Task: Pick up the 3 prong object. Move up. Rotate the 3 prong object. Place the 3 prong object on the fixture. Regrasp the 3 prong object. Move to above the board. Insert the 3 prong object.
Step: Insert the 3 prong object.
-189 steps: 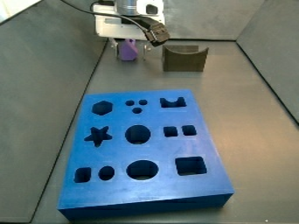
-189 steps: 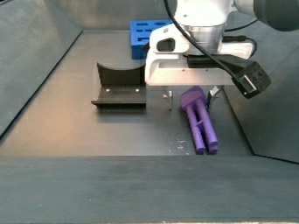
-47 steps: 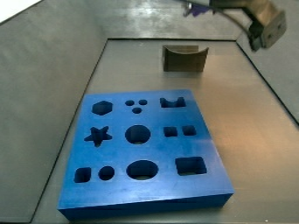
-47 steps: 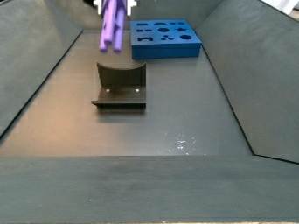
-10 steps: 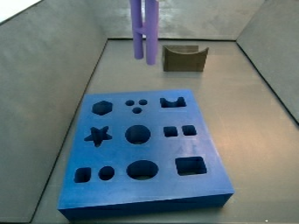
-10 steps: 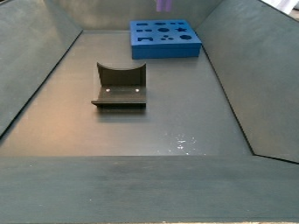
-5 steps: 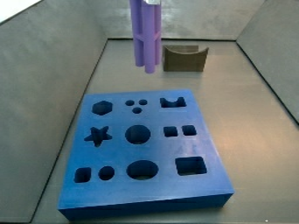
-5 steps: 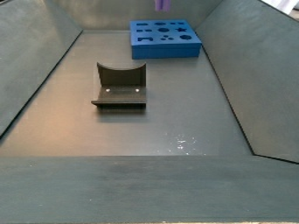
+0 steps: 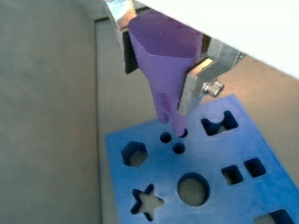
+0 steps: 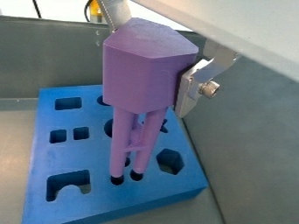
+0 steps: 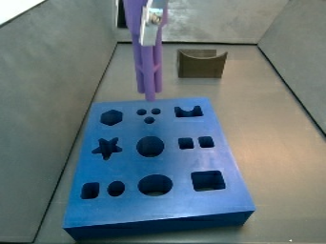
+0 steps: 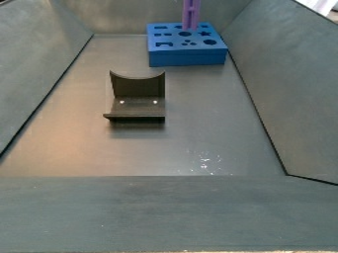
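The gripper (image 10: 158, 83) is clamping the 3 prong object (image 10: 140, 114), prongs hanging down just above the three small holes (image 9: 176, 140) in the board (image 11: 159, 167); a second ago it was hanging nearer the fixture (image 11: 201, 63), so insertion looks imminent. The grey floor (image 12: 172, 148) and walls are enclosing everything.

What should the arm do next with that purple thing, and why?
Probably ease straight down. The gripper holds the 3 prong object upright above the board, its prong tips hanging just over the three small holes.
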Tool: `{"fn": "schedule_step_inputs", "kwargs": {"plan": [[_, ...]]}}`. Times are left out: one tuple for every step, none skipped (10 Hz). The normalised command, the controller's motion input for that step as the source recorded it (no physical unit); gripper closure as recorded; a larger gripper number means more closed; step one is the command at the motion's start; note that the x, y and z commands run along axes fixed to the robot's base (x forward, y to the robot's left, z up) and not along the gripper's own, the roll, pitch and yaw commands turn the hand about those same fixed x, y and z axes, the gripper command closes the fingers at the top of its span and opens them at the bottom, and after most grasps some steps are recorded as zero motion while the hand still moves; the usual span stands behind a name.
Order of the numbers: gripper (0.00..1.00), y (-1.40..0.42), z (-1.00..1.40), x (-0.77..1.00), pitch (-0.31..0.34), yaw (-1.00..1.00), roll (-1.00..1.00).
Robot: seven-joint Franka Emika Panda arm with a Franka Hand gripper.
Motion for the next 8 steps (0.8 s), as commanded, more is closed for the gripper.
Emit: {"fn": "schedule_step_inputs", "kwargs": {"plan": [[1.0,-0.04,-0.12,0.01,0.0,0.15,-0.48],[1.0,0.06,-0.46,0.0,-0.031,0.03,-0.34],[1.0,0.0,-0.66,0.0,0.067,0.05,0.02],[1.0,0.0,-0.77,0.0,0.143,0.05,0.0],[1.0,-0.07,-0.73,-0.01,0.104,0.1,-0.01],[1.0,0.0,-0.47,-0.01,0.034,0.04,-0.07],[1.0,0.0,-0.33,0.0,0.066,0.0,-0.02],[1.0,-0.01,-0.29,0.0,0.123,0.0,0.03]]}}
